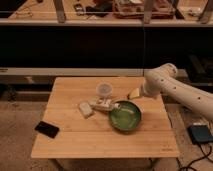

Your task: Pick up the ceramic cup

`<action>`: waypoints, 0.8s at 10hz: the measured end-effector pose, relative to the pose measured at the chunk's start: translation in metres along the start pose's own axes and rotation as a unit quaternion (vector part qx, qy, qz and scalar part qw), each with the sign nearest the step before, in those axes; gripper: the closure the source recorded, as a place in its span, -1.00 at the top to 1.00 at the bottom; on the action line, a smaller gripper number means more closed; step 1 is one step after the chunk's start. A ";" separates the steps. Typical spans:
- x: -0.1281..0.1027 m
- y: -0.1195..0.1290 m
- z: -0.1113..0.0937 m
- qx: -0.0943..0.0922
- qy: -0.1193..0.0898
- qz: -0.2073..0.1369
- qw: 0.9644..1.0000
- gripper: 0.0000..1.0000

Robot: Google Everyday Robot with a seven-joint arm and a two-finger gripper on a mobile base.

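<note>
- Where the white robot arm (pixel 167 85) extends from the right, its gripper (pixel 103 104) sits low over the light wooden table (pixel 65 140); whether it is open or closed cannot be told.
- The small pale greyish-white ceramic cup (pixel 104 89) stands upright to the left of it, beside the wide green bowl (pixel 125 116).
- Approach step, apparently; next, centre on the cup and close.

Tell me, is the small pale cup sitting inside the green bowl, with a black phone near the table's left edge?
No. The camera view shows the ceramic cup standing on the table, behind and left of the green bowl, not inside it. The black phone does lie near the left edge. The gripper is low to the right of the cup.
</note>
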 end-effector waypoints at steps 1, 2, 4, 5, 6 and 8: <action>0.001 -0.003 0.000 0.001 0.000 -0.001 1.000 0.60; 0.001 -0.005 0.001 0.002 -0.001 -0.002 1.000 0.60; 0.001 -0.003 0.000 0.001 0.000 -0.002 1.000 0.60; 0.001 -0.003 0.001 0.001 0.000 -0.002 1.000 0.60; 0.001 -0.004 0.001 0.001 0.000 -0.003 1.000 0.60; 0.001 -0.003 0.001 0.001 0.000 -0.002 1.000 0.60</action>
